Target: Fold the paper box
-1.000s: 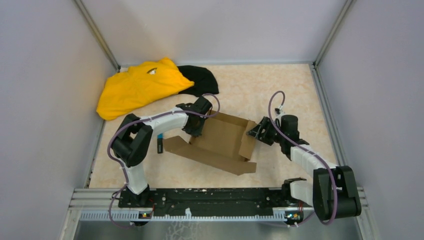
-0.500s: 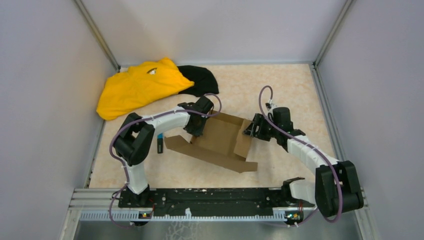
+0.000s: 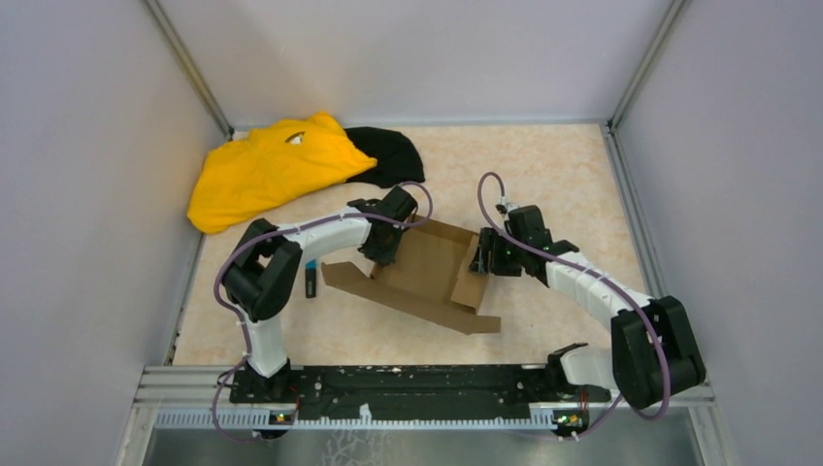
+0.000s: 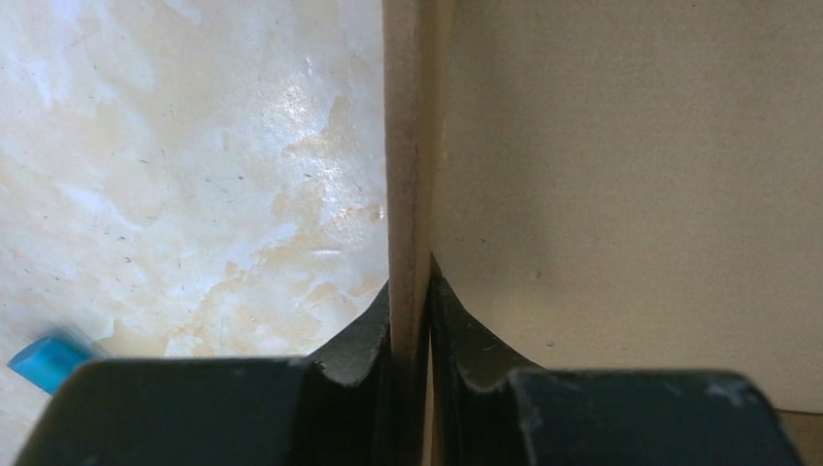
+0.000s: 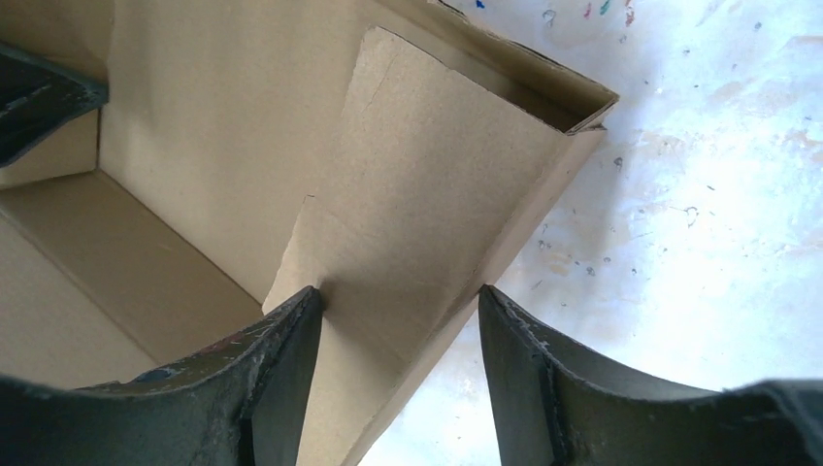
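Observation:
The paper box [image 3: 427,272] is brown cardboard, partly folded, in the middle of the table with its front flap lying flat. My left gripper [image 3: 380,254] is shut on the box's upright left wall. In the left wrist view that wall's edge [image 4: 406,146] runs straight up from between the closed left gripper [image 4: 411,291]. My right gripper [image 3: 482,257] is open at the box's right end. In the right wrist view the raised right flap [image 5: 427,194] stands between the spread fingers of the right gripper [image 5: 400,301], and the left fingertip touches it.
A yellow cloth [image 3: 272,170] and a black cloth [image 3: 388,155] lie at the back left. A small black and blue object [image 3: 311,280] sits just left of the box. Grey walls close in the table on three sides.
My right gripper has turned at the box, and the right flap now stands between its fingers, tipped further inward. The left arm has held still.

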Tool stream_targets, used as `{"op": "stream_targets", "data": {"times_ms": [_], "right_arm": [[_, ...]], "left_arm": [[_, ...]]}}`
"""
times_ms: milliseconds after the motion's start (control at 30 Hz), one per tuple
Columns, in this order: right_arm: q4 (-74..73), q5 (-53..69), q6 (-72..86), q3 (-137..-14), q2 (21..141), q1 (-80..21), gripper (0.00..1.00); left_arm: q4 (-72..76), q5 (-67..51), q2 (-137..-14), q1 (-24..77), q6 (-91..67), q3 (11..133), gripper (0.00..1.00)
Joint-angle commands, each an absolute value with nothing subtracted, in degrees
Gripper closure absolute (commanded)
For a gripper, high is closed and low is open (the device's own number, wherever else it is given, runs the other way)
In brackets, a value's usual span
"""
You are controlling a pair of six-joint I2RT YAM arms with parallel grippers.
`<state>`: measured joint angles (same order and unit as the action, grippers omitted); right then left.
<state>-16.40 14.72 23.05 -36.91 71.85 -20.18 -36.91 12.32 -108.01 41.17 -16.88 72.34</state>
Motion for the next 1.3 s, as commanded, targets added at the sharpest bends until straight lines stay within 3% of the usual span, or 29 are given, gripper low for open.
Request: {"op": "stream_targets", "data": {"times_ms": [0, 133, 233, 400, 500, 667, 833, 900, 1067, 1267], "right_arm": [[-19.98, 10.37, 20.99, -39.08, 72.25, -21.97, 0.44], [-21.13, 8.34, 20.25, -39.63, 72.16, -22.20, 0.54], [-21.62, 7.38, 19.90, -40.00, 72.31, -22.32, 0.75], [-23.05, 4.90, 19.19, -40.92, 72.35, -23.26, 0.78], [-24.16, 3.38, 18.57, -41.78, 73.20, -24.07, 0.89], [-27.65, 0.38, 17.19, -44.76, 74.81, -26.58, 0.87], [-31.33, -7.31, 16.30, -47.56, 77.70, -30.19, 1.00], [-32.39, -11.77, 16.45, -48.26, 78.46, -32.05, 1.00], [-33.71, -21.41, 17.05, -49.14, 78.96, -34.85, 1.00], [-30.49, -19.87, 15.32, -49.02, 78.19, -34.85, 1.00]], "left_arm": [[-36.89, 10.64, -109.61, 42.27, -17.05, 73.25, 0.80], [-37.09, 10.54, -109.77, 42.56, -17.12, 73.63, 0.80], [-37.28, 10.75, -109.80, 42.71, -17.22, 73.82, 0.80], [-37.86, 11.05, -109.76, 42.89, -17.23, 74.00, 0.80], [-38.23, 11.12, -109.86, 42.98, -17.31, 74.37, 0.80], [-38.83, 11.55, -109.94, 43.15, -17.49, 74.92, 0.80], [-38.40, 11.75, -107.96, 43.24, -18.22, 74.69, 0.80], [-37.44, 11.49, -106.28, 43.24, -18.49, 74.42, 0.79], [-35.05, 9.13, -102.35, 43.24, -18.62, 74.14, 0.67], [-29.57, 3.15, -96.98, 43.04, -17.52, 72.50, 0.51]]}}
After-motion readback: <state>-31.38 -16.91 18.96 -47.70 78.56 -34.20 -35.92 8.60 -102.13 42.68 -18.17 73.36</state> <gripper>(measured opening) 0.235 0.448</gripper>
